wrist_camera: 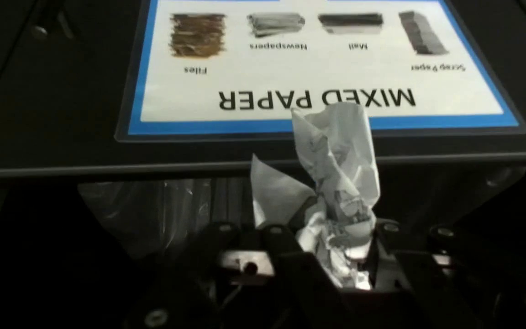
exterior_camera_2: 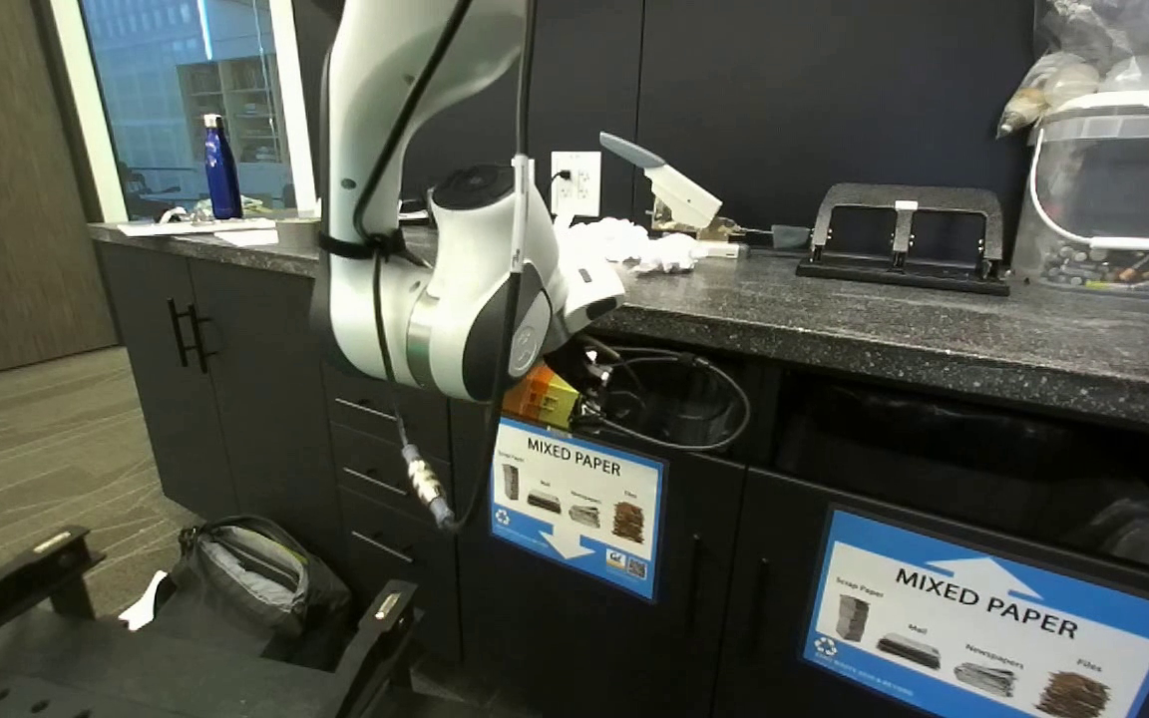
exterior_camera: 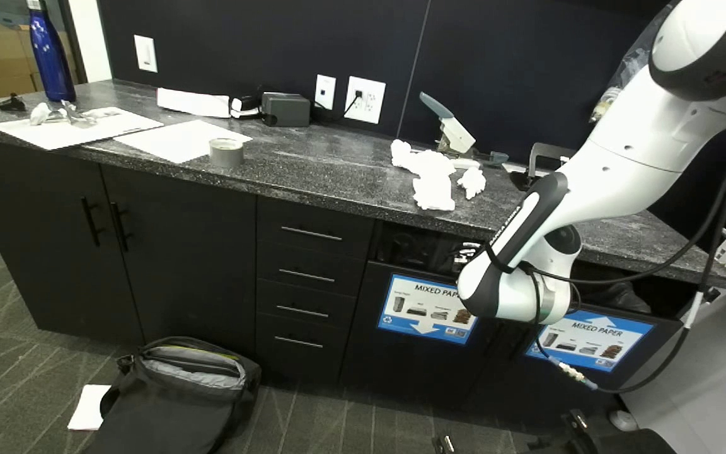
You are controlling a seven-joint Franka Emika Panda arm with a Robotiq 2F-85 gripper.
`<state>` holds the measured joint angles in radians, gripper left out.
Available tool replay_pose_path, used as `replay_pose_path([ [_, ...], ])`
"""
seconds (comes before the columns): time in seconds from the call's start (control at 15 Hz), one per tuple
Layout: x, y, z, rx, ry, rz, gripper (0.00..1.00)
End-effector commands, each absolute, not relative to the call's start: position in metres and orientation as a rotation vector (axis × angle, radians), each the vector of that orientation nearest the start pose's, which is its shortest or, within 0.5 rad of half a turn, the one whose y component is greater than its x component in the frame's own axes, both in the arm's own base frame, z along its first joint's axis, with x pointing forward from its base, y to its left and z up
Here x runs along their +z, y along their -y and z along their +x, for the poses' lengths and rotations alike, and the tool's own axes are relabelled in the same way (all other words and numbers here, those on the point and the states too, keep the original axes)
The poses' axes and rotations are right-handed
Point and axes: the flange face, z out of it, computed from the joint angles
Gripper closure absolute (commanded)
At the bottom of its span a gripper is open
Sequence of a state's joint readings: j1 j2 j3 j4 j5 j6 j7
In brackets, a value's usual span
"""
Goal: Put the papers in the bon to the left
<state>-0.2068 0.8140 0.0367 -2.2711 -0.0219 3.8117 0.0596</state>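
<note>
Claw (wrist_camera: 331,232) grips paper (wrist_camera: 343,169) (seemingly over bin (wrist_camera: 190,153)).

Dark built-in cabinets (exterior_camera: 224,271) under a speckled grey-black surface (exterior_camera: 338,170).
Black wall panels (exterior_camera: 262,44) along the surface's back edge, white outlet plate (exterior_camera: 372,108) low on them. Under front edge: double doors (exterior_camera: 145,271), four-drawer stack (exterior_camera: 306,293) beside them. Patterned carpet (exterior_camera: 312,416) below. In an exterior view, white-framed window (exterior_camera_2: 141,110) past surface's far end, shelving (exterior_camera_2: 253,95) visible through glass; wood-grain panel (exterior_camera_2: 6,219) left of window.
</note>
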Motion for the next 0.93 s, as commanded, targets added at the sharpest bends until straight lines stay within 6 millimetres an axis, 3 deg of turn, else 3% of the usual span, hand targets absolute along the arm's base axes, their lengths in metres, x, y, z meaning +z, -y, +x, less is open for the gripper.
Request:
replay_pose_path([
  [0.0, 0.076, 0.095, 0.548, -1.369, -0.438, -2.797, 0.86],
  [0.53, 0.039, 0.108, 0.586, -1.572, -0.574, -2.673, 0.87],
  [0.6, 0.036, 0.108, 0.589, -1.570, -0.596, -2.661, 0.60],
  [0.73, 0.034, 0.110, 0.595, -1.586, -0.610, -2.656, 0.59],
  [0.87, 0.033, 0.111, 0.598, -1.595, -0.611, -2.658, 0.43],
])
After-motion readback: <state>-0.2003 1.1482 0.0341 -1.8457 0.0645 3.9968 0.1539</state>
